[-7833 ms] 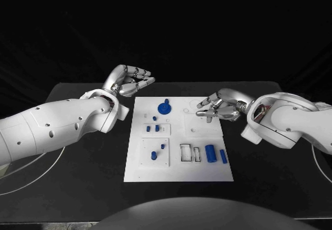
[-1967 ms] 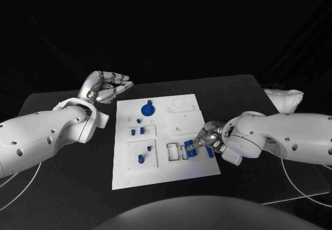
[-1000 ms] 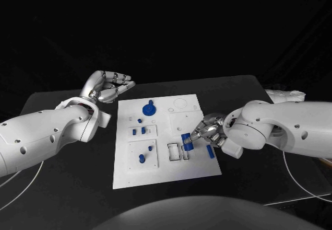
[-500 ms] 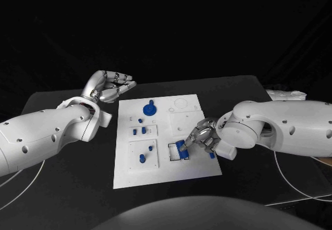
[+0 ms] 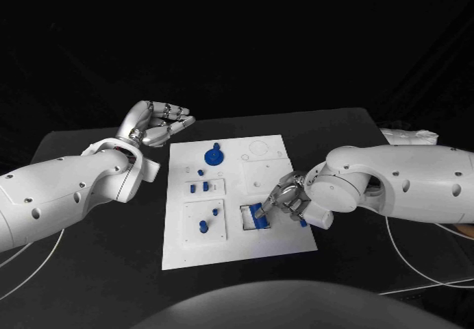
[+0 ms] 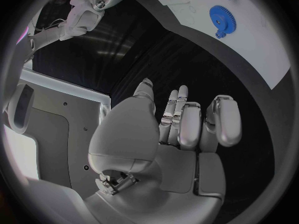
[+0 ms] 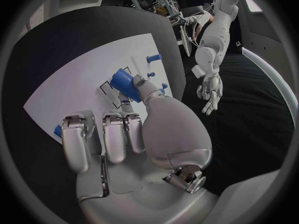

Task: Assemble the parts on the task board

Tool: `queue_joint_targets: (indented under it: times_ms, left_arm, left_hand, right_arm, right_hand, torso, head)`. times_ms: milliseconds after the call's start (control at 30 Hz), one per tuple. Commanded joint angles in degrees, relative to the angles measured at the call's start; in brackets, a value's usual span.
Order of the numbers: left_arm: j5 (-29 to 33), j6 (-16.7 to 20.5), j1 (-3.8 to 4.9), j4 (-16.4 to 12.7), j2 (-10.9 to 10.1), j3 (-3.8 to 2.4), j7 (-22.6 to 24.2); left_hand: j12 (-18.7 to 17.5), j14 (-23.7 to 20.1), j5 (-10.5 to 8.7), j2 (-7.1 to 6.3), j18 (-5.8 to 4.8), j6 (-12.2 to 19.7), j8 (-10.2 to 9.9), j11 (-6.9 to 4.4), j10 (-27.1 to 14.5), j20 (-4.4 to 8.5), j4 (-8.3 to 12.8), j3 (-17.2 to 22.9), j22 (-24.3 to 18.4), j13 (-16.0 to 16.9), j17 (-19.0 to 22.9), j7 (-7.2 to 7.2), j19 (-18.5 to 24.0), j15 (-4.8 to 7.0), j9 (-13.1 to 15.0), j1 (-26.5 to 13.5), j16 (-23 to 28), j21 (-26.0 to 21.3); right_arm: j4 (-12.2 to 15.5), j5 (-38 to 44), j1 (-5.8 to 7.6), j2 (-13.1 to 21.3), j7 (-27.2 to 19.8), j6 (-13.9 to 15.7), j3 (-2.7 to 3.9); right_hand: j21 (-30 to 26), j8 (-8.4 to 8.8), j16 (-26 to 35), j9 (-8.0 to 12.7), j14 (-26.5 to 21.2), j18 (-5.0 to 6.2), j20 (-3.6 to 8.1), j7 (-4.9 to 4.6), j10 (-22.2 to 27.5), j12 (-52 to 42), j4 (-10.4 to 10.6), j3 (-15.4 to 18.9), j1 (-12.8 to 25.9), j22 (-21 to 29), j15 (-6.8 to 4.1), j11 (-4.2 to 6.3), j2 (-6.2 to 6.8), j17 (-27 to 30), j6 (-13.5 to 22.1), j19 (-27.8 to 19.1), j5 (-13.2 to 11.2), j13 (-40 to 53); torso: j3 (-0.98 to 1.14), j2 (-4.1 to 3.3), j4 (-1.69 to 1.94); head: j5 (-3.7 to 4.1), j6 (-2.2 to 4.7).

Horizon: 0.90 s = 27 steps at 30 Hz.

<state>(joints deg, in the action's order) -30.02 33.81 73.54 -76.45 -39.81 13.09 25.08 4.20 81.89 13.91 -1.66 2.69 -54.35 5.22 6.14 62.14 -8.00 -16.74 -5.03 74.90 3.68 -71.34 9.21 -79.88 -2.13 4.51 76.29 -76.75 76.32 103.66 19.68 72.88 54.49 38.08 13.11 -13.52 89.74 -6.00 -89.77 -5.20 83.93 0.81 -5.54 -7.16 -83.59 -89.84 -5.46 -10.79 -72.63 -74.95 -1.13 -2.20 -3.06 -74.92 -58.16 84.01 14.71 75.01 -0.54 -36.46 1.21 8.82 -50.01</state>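
Observation:
The white task board lies in the middle of the black table. My right hand pinches a blue cylinder between thumb and a finger, tilted just over the rectangular slots on the board's near right part. The right wrist view shows the same cylinder at the fingertips, over the board. A second blue cylinder lies on the board beside that hand. My left hand hovers off the board's far left corner, fingers curled in on nothing.
A blue gear stands at the far end of the board, also seen as the gear from the left wrist. Small blue pegs and two more pegs stand in the left-hand plates. The table edge runs close to the board's near side.
My right hand has carried the blue cylinder leftward, lowering it over the rectangular slots. The left hand has stayed where it was.

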Motion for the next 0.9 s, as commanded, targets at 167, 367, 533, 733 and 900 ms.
queue_joint_targets:
  times_ms: [167,367,533,733,900]
  left_arm:
    - [0.0,-0.7,0.02,-0.2,0.1,-0.04,0.2]
    - [0.0,-0.7,0.03,-0.1,0.1,-0.04,0.2]
    - [0.0,-0.8,0.03,-0.2,0.0,-0.03,0.1]
    - [-0.1,-0.8,0.03,-0.2,-0.1,-0.03,0.1]
    - [-0.1,-0.8,0.03,-0.2,-0.1,-0.03,0.1]
  left_hand:
    - [-0.2,0.5,0.34,0.54,0.59,0.1,-0.3,0.03,0.0,-0.09,0.0,-0.4,10.2,0.1,0.0,0.25,-0.3,0.08,-0.1,-0.1,0.1,-0.4]
    - [-0.2,0.5,0.34,0.54,0.59,0.1,-0.3,0.03,0.0,-0.09,0.0,-0.4,10.2,0.1,0.0,0.25,-0.3,0.08,-0.1,-0.1,0.1,-0.4]
    - [-0.2,0.5,0.34,0.54,0.59,0.1,-0.3,0.03,0.0,-0.09,0.0,-0.4,10.2,0.1,0.0,0.25,-0.3,0.08,-0.1,-0.1,0.1,-0.4]
    - [-0.2,0.5,0.34,0.54,0.59,0.1,-0.3,0.03,0.0,-0.09,0.0,-0.4,10.2,0.1,0.0,0.25,-0.3,0.08,-0.1,-0.1,0.1,-0.4]
    - [-0.2,0.5,0.34,0.54,0.59,0.1,-0.3,0.03,0.0,-0.09,0.0,-0.4,10.2,0.1,0.0,0.25,-0.3,0.08,-0.1,-0.1,0.1,-0.4]
  right_arm:
    - [-0.4,0.9,-0.28,-0.2,1.0,-0.2,-0.01]
    - [-0.6,1.2,-0.49,-0.5,1.1,-0.3,-0.01]
    - [-0.7,1.8,-0.56,-0.8,1.3,-0.6,-0.01]
    - [-0.7,2.3,-0.59,-1.1,1.4,-0.7,-0.01]
    - [-0.8,2.8,-0.60,-1.2,1.5,-0.5,-0.01]
  right_hand:
    - [0.3,-0.05,-0.2,-2.9,6.1,-0.81,0.39,0.91,-6.4,-0.2,0.4,-0.3,0.4,-15.1,-0.12,-0.13,-0.46,-15.1,-1.4,6.0,-0.8,15.0]
    - [0.3,0.32,-0.2,-2.6,6.1,-0.81,0.34,0.89,-6.4,-0.2,0.7,-0.1,0.9,-15.1,-0.09,-0.17,-0.32,-15.1,-1.5,6.0,-2.0,15.0]
    - [0.3,0.65,-0.2,-2.4,6.1,-0.81,0.31,0.82,-6.4,-0.2,1.1,0.2,1.5,-15.1,-0.07,-0.22,0.01,-15.1,-1.6,6.0,-2.8,15.0]
    - [0.3,0.92,-0.2,-2.2,6.1,-0.81,0.29,0.77,-6.4,-0.2,1.6,0.5,2.1,-15.1,-0.04,-0.26,0.19,-15.1,-1.7,6.0,-3.5,15.0]
    - [0.3,1.12,-0.2,-2.1,6.1,-0.81,0.27,0.73,-6.4,-0.2,2.0,0.8,2.4,-15.1,-0.04,-0.28,0.25,-15.1,-1.7,6.0,-4.0,15.0]
  torso:
    - [-0.02,-0.03,-0.02]
    - [0.01,0.04,-0.01]
    - [0.01,0.05,-0.02]
    - [-0.02,0.01,-0.04]
    - [-0.05,-0.02,0.02]
  head:
    - [0.03,0.01]
    - [-0.05,0.01]
    - [-0.16,0.01]
    - [-0.13,0.01]
    - [-0.03,0.01]
